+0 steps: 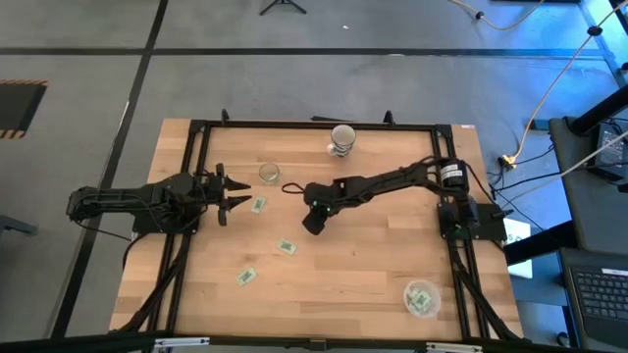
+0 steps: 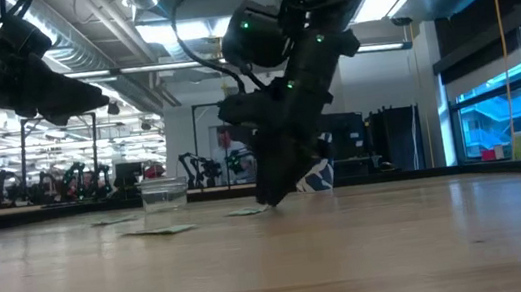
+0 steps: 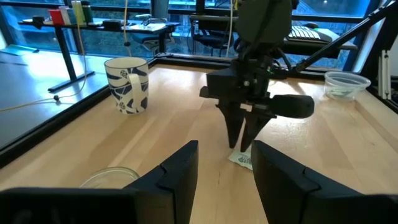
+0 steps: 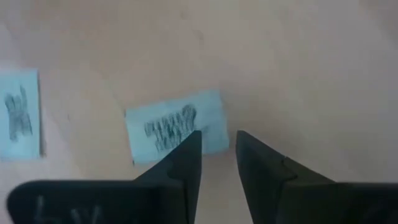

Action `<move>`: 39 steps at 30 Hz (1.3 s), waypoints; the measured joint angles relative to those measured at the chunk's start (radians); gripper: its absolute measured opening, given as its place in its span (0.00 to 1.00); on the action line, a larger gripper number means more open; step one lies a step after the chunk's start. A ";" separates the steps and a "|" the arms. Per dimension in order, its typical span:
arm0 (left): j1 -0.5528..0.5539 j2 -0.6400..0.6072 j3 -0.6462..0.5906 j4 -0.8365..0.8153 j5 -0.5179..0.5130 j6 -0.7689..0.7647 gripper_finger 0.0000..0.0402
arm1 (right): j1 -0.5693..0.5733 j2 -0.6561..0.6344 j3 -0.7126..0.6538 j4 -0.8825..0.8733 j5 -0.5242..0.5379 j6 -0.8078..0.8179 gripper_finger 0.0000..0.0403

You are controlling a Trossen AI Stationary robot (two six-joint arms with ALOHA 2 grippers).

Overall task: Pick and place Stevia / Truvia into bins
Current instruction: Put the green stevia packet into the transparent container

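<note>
Small white sachets with green print lie flat on the wooden table (image 1: 373, 265): one (image 1: 258, 205) near my left gripper, one (image 1: 286, 246) and one (image 1: 245, 277) nearer the front. My right gripper (image 1: 312, 226) slants down at mid-table, its tips low over a further sachet (image 4: 177, 127), jaws narrowly open; one fingertip (image 4: 189, 146) overlaps that sachet's edge. Another sachet (image 4: 18, 112) lies beside it. A clear round bin (image 1: 422, 297) with sachets inside stands at the front right. My left gripper (image 1: 243, 192) waits open at the left, holding nothing. My right gripper comes at the sachet (image 3: 242, 158) from above, slanting down. The sachet lies flat on the table under its fingertips (image 3: 245, 140). Whether the fingertips touch it I cannot tell.
A second clear round tub (image 1: 269, 174) stands just beyond my left gripper. A white mug with blue pattern (image 1: 342, 140) stands at the far edge. A black frame (image 1: 196, 127) runs along the table's left, far and right sides. Bare wood lies between the sachets and the bin.
</note>
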 joint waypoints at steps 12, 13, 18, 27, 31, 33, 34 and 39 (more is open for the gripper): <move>0.000 0.000 0.000 -0.002 -0.001 0.000 0.36 | 0.030 0.021 0.004 -0.009 0.028 -0.025 0.16; 0.000 0.000 0.000 -0.002 -0.001 0.000 0.36 | 0.030 0.020 0.004 -0.005 0.031 -0.025 0.16; 0.000 0.007 0.000 0.000 0.021 -0.002 0.36 | 0.029 0.021 0.020 -0.013 0.029 -0.025 0.16; -0.025 0.261 0.001 0.098 0.121 0.077 0.36 | 0.028 0.022 0.023 -0.012 0.014 0.003 0.15; -0.061 0.432 0.001 0.297 0.113 0.181 0.36 | 0.027 0.022 0.023 -0.011 0.011 0.008 0.15; -0.073 0.522 0.001 0.376 0.114 0.190 0.35 | 0.027 0.022 0.023 -0.011 0.011 0.028 0.15; -0.079 0.568 0.003 0.409 0.115 0.187 0.35 | 0.027 0.022 0.023 -0.011 0.010 0.030 0.15; -0.103 0.793 0.086 0.426 0.117 0.210 0.29 | 0.027 0.022 0.023 -0.011 0.010 0.032 0.15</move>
